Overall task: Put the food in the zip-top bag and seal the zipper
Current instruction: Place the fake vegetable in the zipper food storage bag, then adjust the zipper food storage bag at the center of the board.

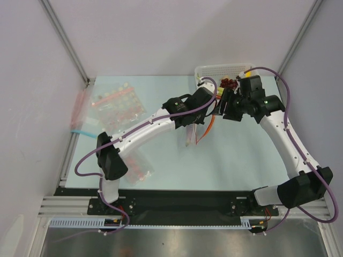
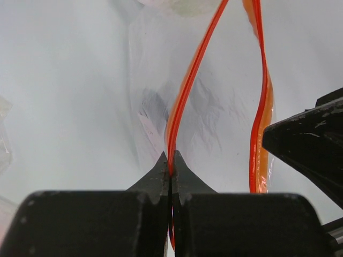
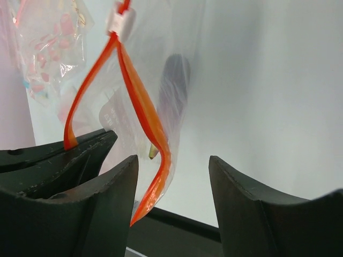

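Left hand (image 2: pixel 170 166) clamped on zipper (image 2: pixel 187 91), bag (image 3: pixel 182 80) mouth held open. Right hand (image 3: pixel 172 166) wide, empty, beside other lip. Grapes (image 1: pixel 229 83) in basket (image 1: pixel 214 69); loading done, sealing not done.

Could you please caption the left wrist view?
Left end effector pinches one lip of the open zipper on the zip-top bag.

Zip-top bag (image 1: pixel 193 136) before the basket (image 1: pixel 214 68), dotted bags (image 1: pixel 115 104) leftward
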`<action>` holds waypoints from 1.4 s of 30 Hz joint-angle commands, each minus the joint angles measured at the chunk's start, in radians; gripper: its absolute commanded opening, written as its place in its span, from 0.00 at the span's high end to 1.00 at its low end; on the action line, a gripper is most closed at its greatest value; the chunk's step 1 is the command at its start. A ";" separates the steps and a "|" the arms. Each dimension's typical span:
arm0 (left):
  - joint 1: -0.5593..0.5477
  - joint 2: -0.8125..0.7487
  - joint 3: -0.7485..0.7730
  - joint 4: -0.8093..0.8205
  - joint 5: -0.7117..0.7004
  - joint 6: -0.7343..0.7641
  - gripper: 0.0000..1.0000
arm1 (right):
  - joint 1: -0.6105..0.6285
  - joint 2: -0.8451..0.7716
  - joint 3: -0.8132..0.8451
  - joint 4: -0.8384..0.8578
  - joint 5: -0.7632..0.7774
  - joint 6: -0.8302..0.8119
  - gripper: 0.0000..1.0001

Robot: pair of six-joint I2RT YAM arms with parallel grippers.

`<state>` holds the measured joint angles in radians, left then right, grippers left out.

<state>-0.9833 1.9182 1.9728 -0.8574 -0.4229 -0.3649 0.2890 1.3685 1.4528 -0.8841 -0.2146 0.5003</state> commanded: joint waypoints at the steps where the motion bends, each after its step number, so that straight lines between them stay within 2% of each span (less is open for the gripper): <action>1: -0.002 -0.041 0.018 0.020 0.029 0.011 1.00 | 0.015 -0.025 0.046 0.048 0.035 -0.036 0.39; 9: -0.002 -0.038 -0.002 0.029 0.061 -0.005 1.00 | 0.047 0.032 0.037 0.155 0.135 -0.060 0.43; 14: -0.002 -0.031 -0.006 0.026 0.055 -0.006 1.00 | 0.068 0.098 0.100 0.113 0.215 -0.088 0.46; 17: -0.002 -0.030 -0.005 0.031 0.053 -0.006 1.00 | 0.068 0.104 0.095 0.100 0.254 -0.091 0.51; 18: -0.002 -0.025 -0.002 0.029 0.053 -0.006 1.00 | 0.068 0.103 0.098 0.100 0.253 -0.089 0.56; 23: -0.002 -0.004 0.020 0.011 0.039 -0.002 1.00 | 0.067 0.084 0.110 0.067 0.248 -0.100 0.65; 26: -0.002 0.007 0.029 0.000 0.029 0.001 1.00 | 0.058 0.072 0.119 0.039 0.225 -0.101 0.70; 28: -0.002 0.008 0.024 -0.002 0.023 0.003 1.00 | 0.044 0.049 0.109 0.042 0.141 -0.092 0.73; 32: -0.002 0.008 0.024 -0.008 0.007 0.011 1.00 | -0.020 0.034 0.092 0.045 -0.006 -0.074 0.91; 33: -0.002 0.005 0.024 -0.006 0.004 0.012 1.00 | -0.063 0.027 0.081 0.053 -0.104 -0.071 0.94; 36: 0.000 0.005 0.027 -0.011 -0.002 0.015 1.00 | -0.111 -0.005 0.017 0.129 -0.230 -0.043 0.93; 38: 0.000 0.005 0.029 -0.014 -0.002 0.015 1.00 | -0.113 -0.022 -0.005 0.163 -0.252 -0.037 0.92; 40: 0.000 0.002 0.032 -0.019 -0.004 0.015 1.00 | -0.114 -0.025 -0.011 0.169 -0.255 -0.036 0.85; 42: 0.001 0.001 0.038 -0.020 -0.007 0.012 1.00 | -0.113 -0.026 -0.019 0.165 -0.246 -0.042 0.69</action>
<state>-0.9833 1.9285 1.9663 -0.8658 -0.4007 -0.3645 0.1745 1.3746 1.4403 -0.7719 -0.3988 0.4587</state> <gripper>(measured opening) 0.008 0.243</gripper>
